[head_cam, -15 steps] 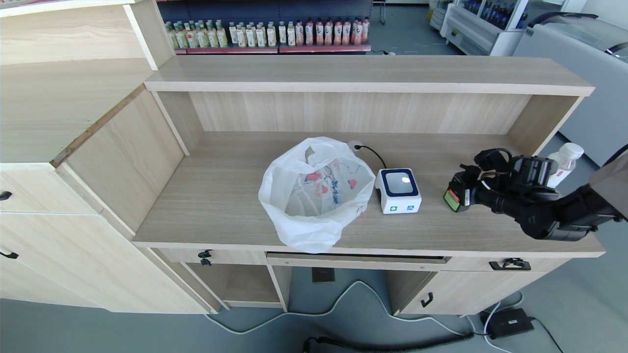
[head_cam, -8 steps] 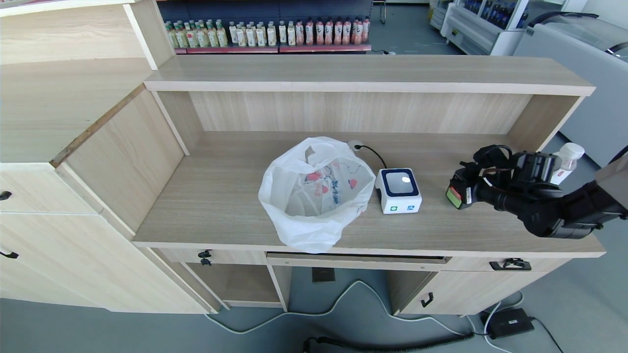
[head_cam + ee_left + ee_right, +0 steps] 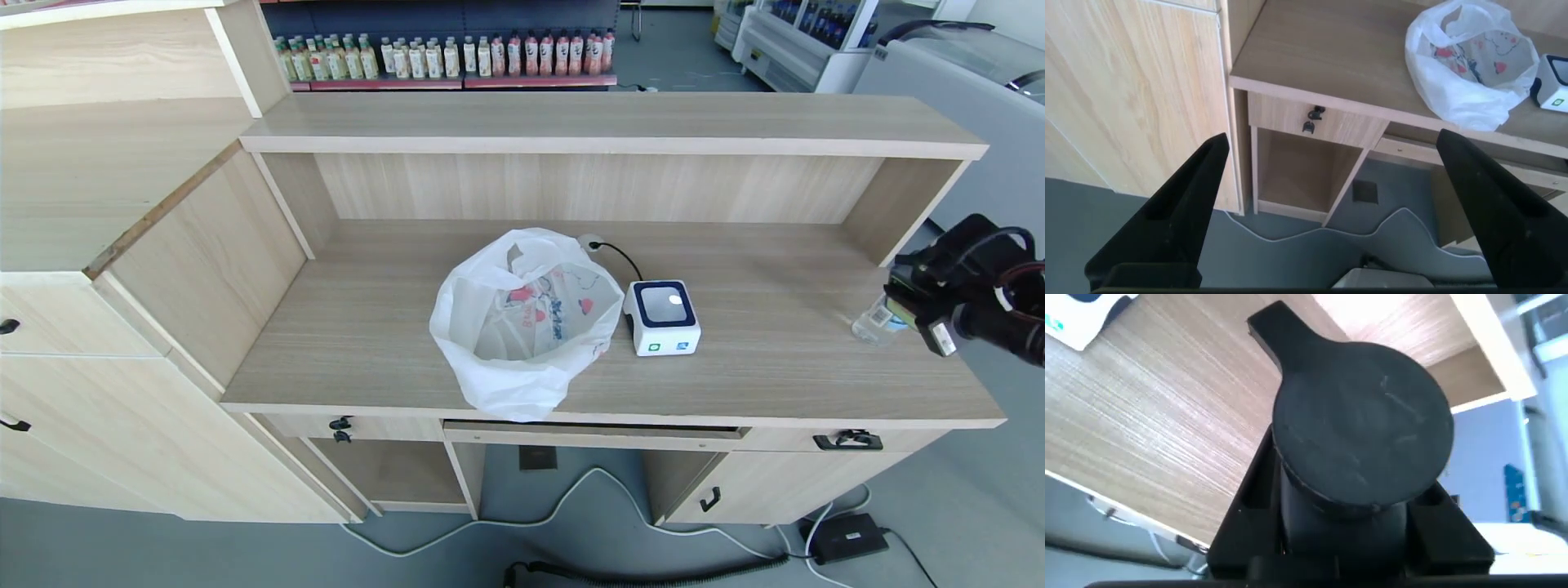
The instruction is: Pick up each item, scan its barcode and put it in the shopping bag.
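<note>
Over at the right end of the worktop [image 3: 775,359], the head view puts our right tool [image 3: 902,304] against a clear plastic bottle [image 3: 873,322]. The bottle's labelled part shows just past the tool's tip, on the side toward the barcode scanner [image 3: 663,317]. This tool is clenched on a black object. Well apart from the tool, on the far side of the scanner, the white shopping bag [image 3: 522,327] sits with its mouth open, just beside the scanner. A black cable [image 3: 620,257] leads from the scanner toward the back of the worktop.

From the left wrist, we see our left tool [image 3: 1333,137] hanging released, its two black fingers [image 3: 1176,220] spread wide, out in front of the worktop's front edge. Between the fingers lie a drawer front with a small black lock [image 3: 1312,121] and an open cubby [image 3: 1298,175] beneath it. Beyond one fingertip sits the shopping bag, with a corner of the scanner just past it.

From the right wrist, we see wood-grain worktop running under the right tool, and a white corner of the scanner well apart from it.
</note>
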Controlling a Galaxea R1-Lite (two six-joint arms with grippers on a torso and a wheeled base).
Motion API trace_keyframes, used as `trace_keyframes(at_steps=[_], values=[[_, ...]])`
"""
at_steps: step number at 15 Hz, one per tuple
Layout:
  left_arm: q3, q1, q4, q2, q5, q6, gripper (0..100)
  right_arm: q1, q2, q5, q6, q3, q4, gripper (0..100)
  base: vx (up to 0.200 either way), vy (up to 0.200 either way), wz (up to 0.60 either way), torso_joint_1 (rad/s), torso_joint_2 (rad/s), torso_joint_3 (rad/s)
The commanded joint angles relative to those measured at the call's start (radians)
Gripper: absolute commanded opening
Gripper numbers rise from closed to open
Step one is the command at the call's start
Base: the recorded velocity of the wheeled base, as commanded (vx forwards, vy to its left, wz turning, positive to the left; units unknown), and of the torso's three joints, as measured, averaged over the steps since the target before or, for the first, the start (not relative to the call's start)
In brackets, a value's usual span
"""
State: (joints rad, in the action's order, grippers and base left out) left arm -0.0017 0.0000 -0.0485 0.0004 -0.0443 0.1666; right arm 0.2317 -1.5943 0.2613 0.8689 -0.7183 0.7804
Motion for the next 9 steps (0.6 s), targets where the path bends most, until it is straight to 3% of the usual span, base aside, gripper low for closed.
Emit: trace_keyframes(at_steps=[1,2,4,6,7,9], values=[[0.0,0.0,-0.001,0.0,0.0,0.001,100,-0.008,0.304,0.104,0.269,0.151,0.0,0,0.0,0.0,0.0,0.0,0.0,0.0],[0.0,0.0,-0.001,0.0,0.0,0.001,100,-0.031,0.32,0.136,0.38,0.151,0.013,0,0.0,0.0,0.0,0.0,0.0,0.0],[0.0,0.0,-0.001,0.0,0.0,0.001,100,-0.129,0.361,0.194,0.757,0.151,0.161,0,0.0,0.0,0.0,0.0,0.0,0.0],[0.0,0.0,-0.001,0.0,0.0,0.001,100,-0.325,0.373,0.21,0.996,0.149,0.26,0,0.0,0.0,0.0,0.0,0.0,0.0],[0.0,0.0,-0.001,0.0,0.0,0.001,100,-0.522,0.367,0.199,1.219,0.149,0.359,0,0.0,0.0,0.0,0.0,0.0,0.0],[0.0,0.0,-0.001,0.0,0.0,0.001,100,-0.744,0.313,0.213,1.446,0.181,0.405,0,0.0,0.0,0.0,0.0,0.0,0.0]])
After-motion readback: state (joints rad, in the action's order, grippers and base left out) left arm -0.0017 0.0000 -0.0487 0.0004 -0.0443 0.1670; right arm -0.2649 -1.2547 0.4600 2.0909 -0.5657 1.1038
